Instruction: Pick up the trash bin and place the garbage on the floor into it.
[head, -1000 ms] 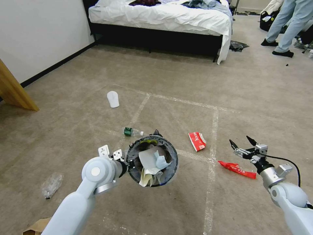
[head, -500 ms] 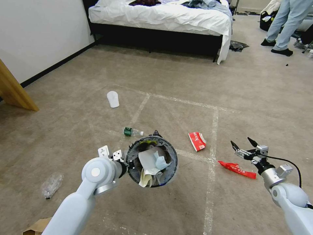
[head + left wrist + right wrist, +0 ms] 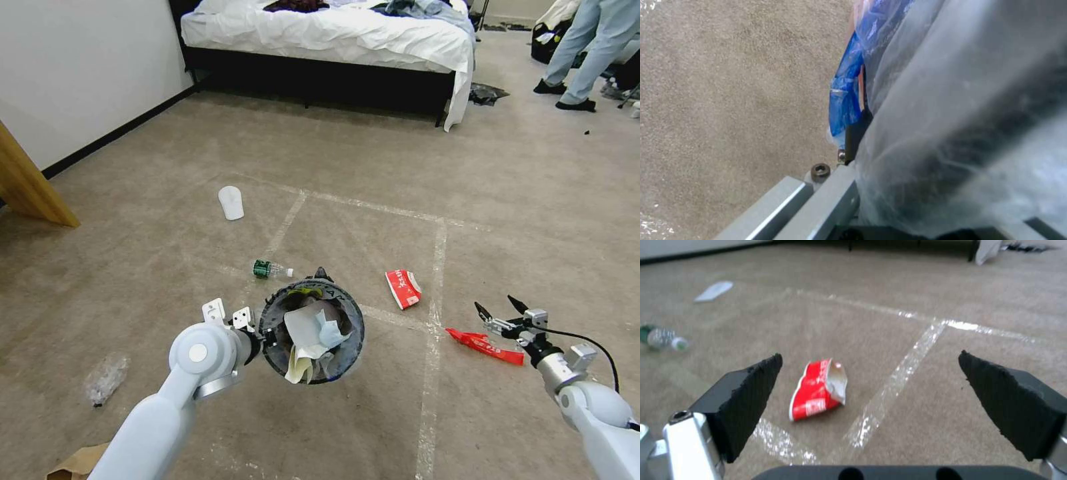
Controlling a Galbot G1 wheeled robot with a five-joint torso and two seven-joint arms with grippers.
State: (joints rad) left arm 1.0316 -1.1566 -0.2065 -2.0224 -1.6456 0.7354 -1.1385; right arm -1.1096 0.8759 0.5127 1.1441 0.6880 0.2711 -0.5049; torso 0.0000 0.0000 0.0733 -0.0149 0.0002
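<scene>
A: What can't be made out near the trash bin (image 3: 311, 331)?
B: Its bottom is hidden under the liner and the litter piled inside. The black lettering at its rim is too small to read. The left gripper (image 3: 261, 333) is covered by its own wrist beside the bin.
A: Anything cut off?
B: The cardboard piece (image 3: 75, 463), left of the bin, runs off the bottom edge. The bed (image 3: 333, 33), far beyond the bin, is clipped at the top.
</scene>
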